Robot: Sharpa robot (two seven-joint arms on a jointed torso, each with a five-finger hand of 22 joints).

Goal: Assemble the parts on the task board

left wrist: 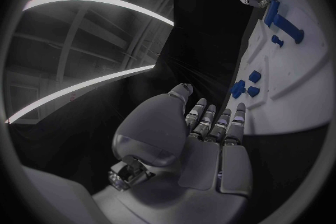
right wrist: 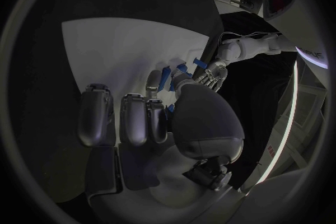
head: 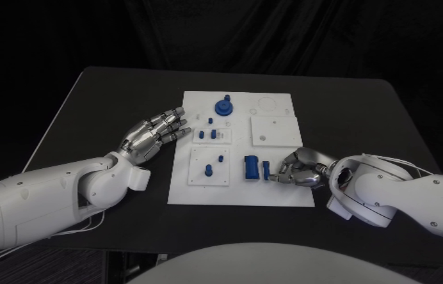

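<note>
White rectangular task board (head: 277, 191) flat in the middle of the black counter (head: 111, 98), several small blue parts on it. Low, wide round blue disc-like part (head: 223, 107) flat near the far edge; small blue pegs (head: 213, 132) in a raised white tile at mid-board; another small blue peg (head: 209, 169) in the near-left tile. Blue rectangular block (head: 251, 167) near the board's near-right area, a slim blue bar (head: 265, 169) just beside it.

Right silver hand (head: 297, 169) well above the board, fingers (right wrist: 152, 84) curled in, apparently holding nothing; exact contact hard to confirm. Left silver hand (head: 157, 132) at the board's left edge, fingers (left wrist: 212, 121) spread and straight, holding nothing, near the mid-board pegs but apart from them.

Likely risks: bar slipping or tilting in a light fingertip pinch, then jamming at its slot; curled fingers nudging the neighbouring block out of place; board sliding on the counter, unbraced by the left hand.
</note>
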